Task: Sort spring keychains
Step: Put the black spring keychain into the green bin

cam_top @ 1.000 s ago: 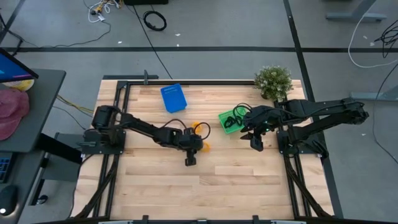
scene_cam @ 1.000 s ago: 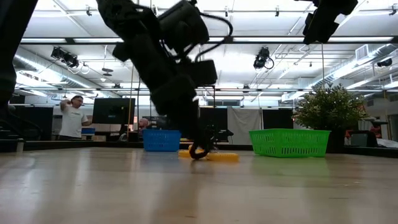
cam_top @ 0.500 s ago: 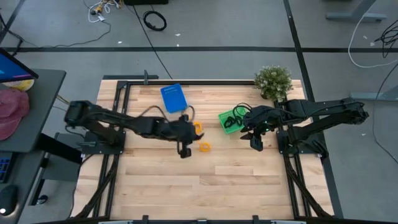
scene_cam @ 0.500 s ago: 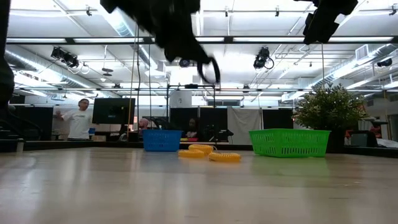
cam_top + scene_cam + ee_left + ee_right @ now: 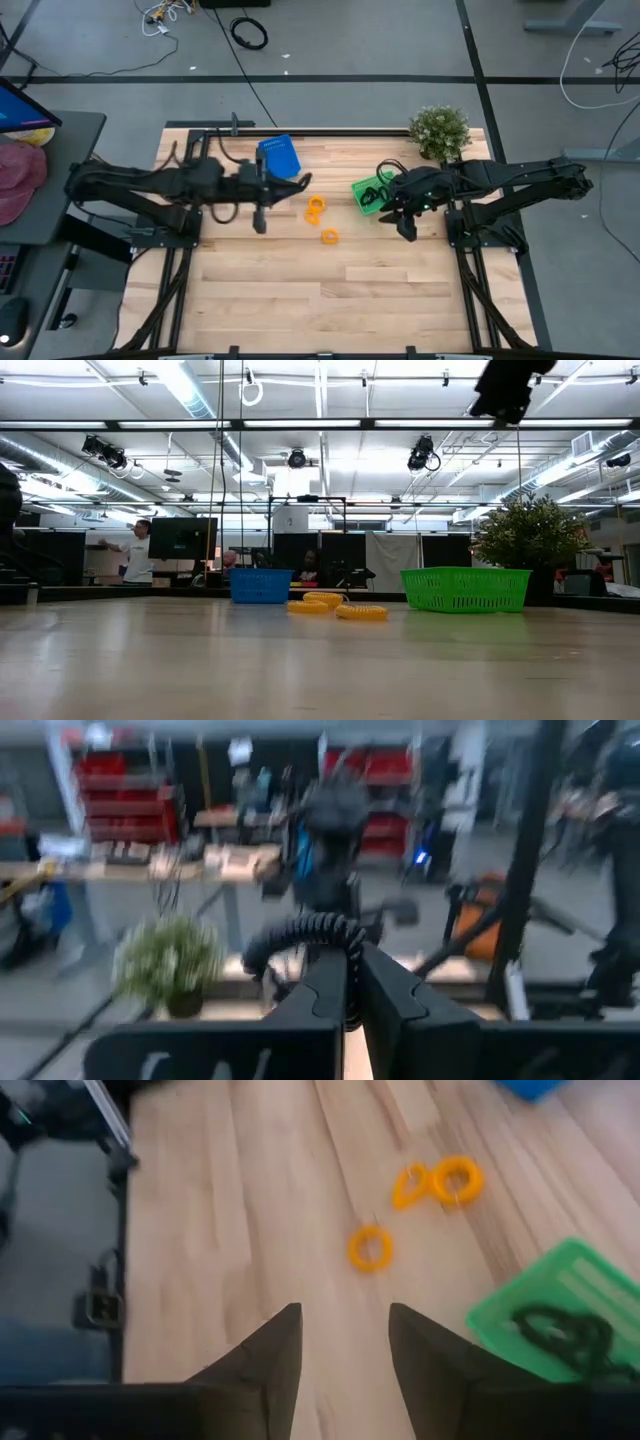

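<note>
My left gripper (image 5: 290,184) is high above the table beside the blue bin (image 5: 280,157), shut on a black spring keychain (image 5: 300,932). Three orange spring keychains lie flat on the wood: two touching (image 5: 435,1182) and one apart (image 5: 370,1248), seen in the high view as a pair (image 5: 315,208) and a single (image 5: 329,237). The green bin (image 5: 372,192) holds black spring keychains (image 5: 560,1330). My right gripper (image 5: 345,1330) hovers open by the green bin's near side (image 5: 405,228), touching nothing. My left gripper pinches the black spring keychain between its two fingers (image 5: 330,985). The coil (image 5: 310,928) arches up out of the fingertips and curls to one side. The fingers point roughly level toward the table's right. The keychain is lifted clear of the table.
A potted plant (image 5: 439,130) stands at the far right corner behind the green bin. In the low view the blue bin (image 5: 260,585), orange keychains (image 5: 340,607) and green bin (image 5: 465,588) sit in a row. People stand in the room beyond.
My left gripper has risen from the table beside the orange keychains, carrying the black keychain clear, and drawn back toward the table's left and far side near the blue bin, tipping from pointing down to about level. The orange keychains stayed put.
</note>
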`<control>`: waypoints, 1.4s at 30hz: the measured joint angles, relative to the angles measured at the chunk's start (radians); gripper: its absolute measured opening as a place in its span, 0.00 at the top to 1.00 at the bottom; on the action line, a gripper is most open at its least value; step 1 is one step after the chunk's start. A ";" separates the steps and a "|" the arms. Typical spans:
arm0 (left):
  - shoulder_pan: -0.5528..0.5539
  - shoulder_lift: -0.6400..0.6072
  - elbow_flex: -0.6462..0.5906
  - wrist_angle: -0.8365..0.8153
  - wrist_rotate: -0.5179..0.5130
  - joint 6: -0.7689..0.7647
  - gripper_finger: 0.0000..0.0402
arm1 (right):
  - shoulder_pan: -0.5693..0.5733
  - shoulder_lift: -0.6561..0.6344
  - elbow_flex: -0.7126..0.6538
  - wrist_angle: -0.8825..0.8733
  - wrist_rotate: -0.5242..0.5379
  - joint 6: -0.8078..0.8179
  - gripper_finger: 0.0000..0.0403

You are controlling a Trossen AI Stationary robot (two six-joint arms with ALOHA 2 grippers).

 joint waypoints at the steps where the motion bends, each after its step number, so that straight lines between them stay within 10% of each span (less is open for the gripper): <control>1: 0.000 -0.008 0.000 0.020 0.014 0.010 0.97 | 0.000 0.000 0.000 0.028 0.000 0.007 0.62; 24: 0.008 0.008 0.000 0.316 0.101 0.042 0.97 | 0.000 -0.006 0.000 0.915 0.240 -0.108 0.62; 42: 0.075 0.182 -0.001 0.515 0.312 -0.098 0.98 | -0.081 0.161 0.001 1.136 -0.069 0.175 0.47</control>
